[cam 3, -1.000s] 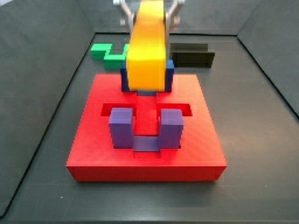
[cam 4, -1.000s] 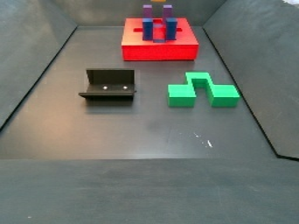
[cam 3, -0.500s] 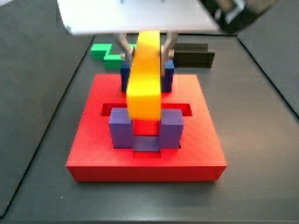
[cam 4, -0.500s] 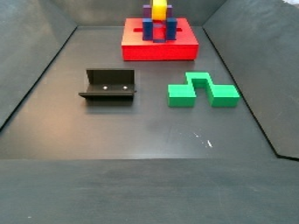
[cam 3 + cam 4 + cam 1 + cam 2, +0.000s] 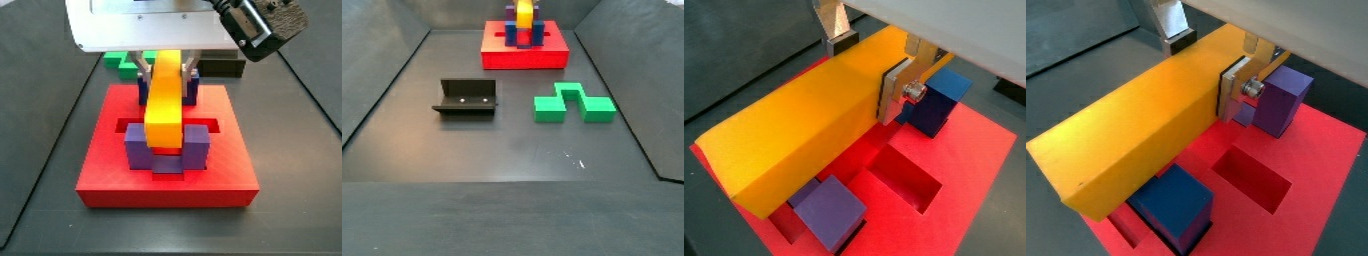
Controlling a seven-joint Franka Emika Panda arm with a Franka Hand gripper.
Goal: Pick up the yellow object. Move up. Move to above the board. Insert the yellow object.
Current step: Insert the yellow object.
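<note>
The gripper (image 5: 871,68) grips the yellow object (image 5: 798,132) across its narrow width, one silver finger (image 5: 895,92) flat against a long side and the other finger (image 5: 834,27) showing past the opposite side; in a side view the gripper (image 5: 170,66) sits over the far part of the board (image 5: 167,178). The bar hangs low over the board, running near to far between the posts, with a purple post (image 5: 138,147) on the left and another (image 5: 198,146) on the right at its near end.

By my reading, the insertion step is under way: the bar is aligned with the channel between the posts but not yet seated. The next move calls for a straight, slow descent, keeping the bar square to the channel.

Room is tight. In a wrist view a blue post (image 5: 941,95) stands just beside the finger, so sideways drift risks a catch. Open recessed slots (image 5: 909,178) lie beside the bar. Beyond the board the floor is open; the green block (image 5: 572,103) and the fixture (image 5: 466,97) sit well apart.
</note>
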